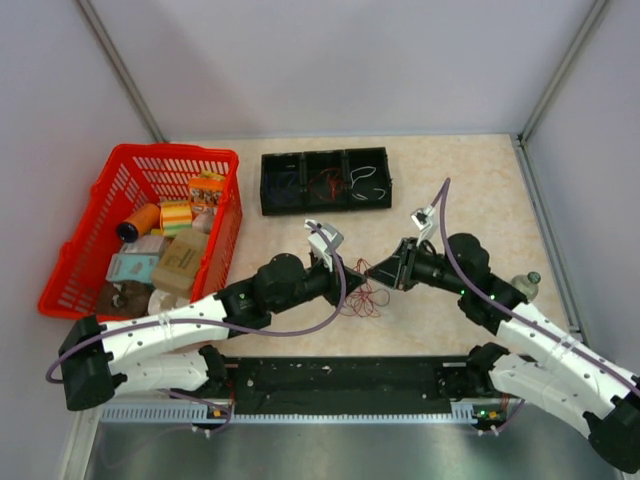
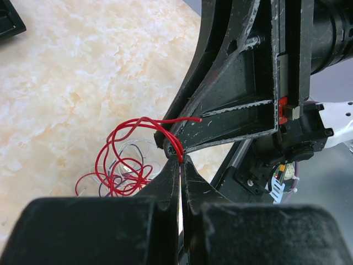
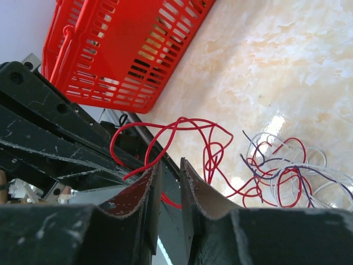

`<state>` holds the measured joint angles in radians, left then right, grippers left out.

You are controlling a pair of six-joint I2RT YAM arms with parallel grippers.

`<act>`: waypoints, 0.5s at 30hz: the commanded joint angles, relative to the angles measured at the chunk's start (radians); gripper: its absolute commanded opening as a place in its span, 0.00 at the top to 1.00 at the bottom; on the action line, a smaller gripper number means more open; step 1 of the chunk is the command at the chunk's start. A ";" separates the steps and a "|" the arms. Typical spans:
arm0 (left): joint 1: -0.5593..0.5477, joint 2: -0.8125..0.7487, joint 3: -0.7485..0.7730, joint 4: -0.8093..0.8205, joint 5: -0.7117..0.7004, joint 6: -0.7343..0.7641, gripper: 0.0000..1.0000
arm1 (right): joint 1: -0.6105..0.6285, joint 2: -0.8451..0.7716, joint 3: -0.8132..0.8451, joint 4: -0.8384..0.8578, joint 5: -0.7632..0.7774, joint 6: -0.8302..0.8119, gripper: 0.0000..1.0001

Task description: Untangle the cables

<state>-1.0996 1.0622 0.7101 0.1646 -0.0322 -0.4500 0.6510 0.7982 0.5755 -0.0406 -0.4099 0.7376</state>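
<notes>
Hardly started: left pincer [image 2: 181, 161] clamps one thin red wire [image 2: 138, 122], right pincer [image 3: 170, 164] slightly parted, red-white-dark cable tangle [image 1: 365, 298] knotted at their six o'clock.

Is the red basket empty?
No, the red basket has boxes and other small things piled inside it.

Left hand [image 2: 181, 160] and right hand [image 3: 169, 165] are scratched black; arms [image 1: 170, 325] white with purple wiring [image 1: 441, 215].
</notes>
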 commanded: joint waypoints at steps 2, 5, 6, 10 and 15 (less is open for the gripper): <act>0.000 -0.033 0.003 0.027 0.003 0.008 1.00 | -0.005 -0.051 -0.017 0.048 0.032 0.032 0.79; 0.000 -0.041 0.005 0.035 0.002 0.010 1.00 | -0.005 -0.131 -0.029 -0.034 0.100 0.037 0.77; 0.000 -0.038 0.006 0.033 0.003 0.013 1.00 | -0.005 -0.152 -0.029 -0.054 0.120 0.037 0.76; -0.002 -0.033 0.006 0.032 0.014 0.017 1.00 | -0.005 -0.182 -0.032 -0.026 0.088 0.077 0.71; 0.000 -0.034 0.005 0.033 0.014 0.017 1.00 | -0.005 -0.111 -0.054 0.093 0.008 0.135 0.71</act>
<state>-1.0996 1.0492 0.7101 0.1566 -0.0246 -0.4431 0.6510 0.6388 0.5365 -0.0635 -0.3466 0.8146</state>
